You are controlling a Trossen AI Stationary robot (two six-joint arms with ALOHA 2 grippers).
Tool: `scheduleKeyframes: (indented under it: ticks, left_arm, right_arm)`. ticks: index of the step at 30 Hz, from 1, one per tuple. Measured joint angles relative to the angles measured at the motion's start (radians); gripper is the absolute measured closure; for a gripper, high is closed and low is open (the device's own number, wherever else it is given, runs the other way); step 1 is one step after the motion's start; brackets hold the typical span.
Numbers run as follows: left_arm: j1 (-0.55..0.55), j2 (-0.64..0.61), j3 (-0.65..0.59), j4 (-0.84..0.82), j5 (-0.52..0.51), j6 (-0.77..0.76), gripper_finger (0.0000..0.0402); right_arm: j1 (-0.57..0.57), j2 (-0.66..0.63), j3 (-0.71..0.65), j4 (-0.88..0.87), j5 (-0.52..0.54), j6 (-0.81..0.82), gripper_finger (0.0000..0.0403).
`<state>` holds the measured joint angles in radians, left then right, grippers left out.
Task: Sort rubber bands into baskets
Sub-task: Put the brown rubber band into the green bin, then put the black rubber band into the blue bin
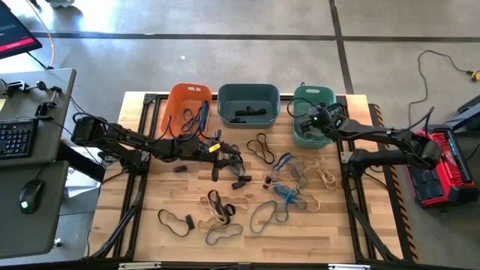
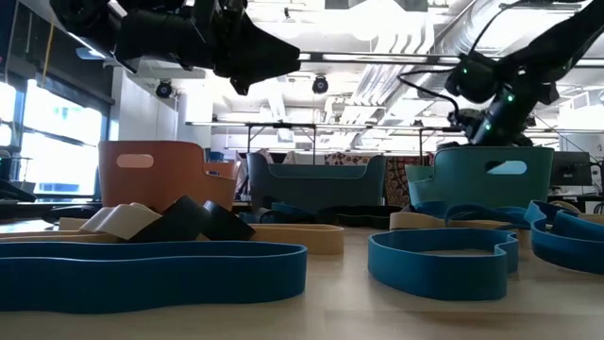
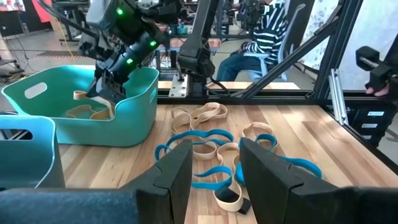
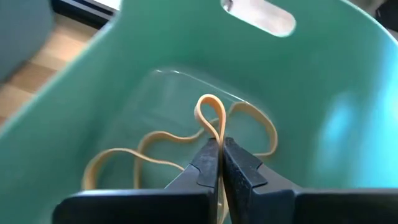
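Right end effector (image 4: pixel 220 163) inside teal basket (image 4: pixel 124 93), pinching tan band (image 4: pixel 211 115).

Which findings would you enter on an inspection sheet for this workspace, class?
Surface: wooden table, bare at its corners.
Job's things: orange basket, slate basket and teal basket in a back row; blue, dark and tan rubber bands loose mid-table.
Clutter: nothing seen.
Grippers: right claw inside the teal basket, shut on a tan band; left claw open, above the table.
Cables: black cable on the floor.
Surroundings: desk with keyboard and mouse; seated person behind.
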<state>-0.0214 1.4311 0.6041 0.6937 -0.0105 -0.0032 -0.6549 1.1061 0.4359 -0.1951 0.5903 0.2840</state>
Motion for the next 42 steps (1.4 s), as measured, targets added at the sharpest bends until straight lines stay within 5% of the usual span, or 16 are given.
scheduleKeyframes:
  ticks: [16, 20, 27, 36, 42]
  left_arm:
    - [-0.002, 0.0, 0.0, -0.014, 0.0, 0.015, 0.0275]
    - [-0.003, -0.016, 0.0, -0.037, 0.007, 0.035, 0.0284]
    - [-0.031, -0.104, 0.001, -0.157, 0.01, 0.061, 0.0328]
    - [-0.097, -0.221, 0.001, -0.395, -0.001, 0.124, 0.0396]
    - [-0.17, -0.286, 0.001, -0.6, 0.0, 0.132, 0.0391]
  right_arm:
    - [-0.003, 0.001, 0.027, 0.02, 0.014, -0.02, 0.0274]
    - [0.036, 0.001, 0.088, -0.031, 0.043, -0.03, 0.0292]
    - [0.153, -0.002, 0.158, -0.055, 0.049, -0.058, 0.0392]
    - [0.321, 0.0, 0.158, 0.029, 0.049, -0.027, 0.04]
    - [0.457, 0.0, 0.158, 0.108, 0.049, -0.02, 0.0402]
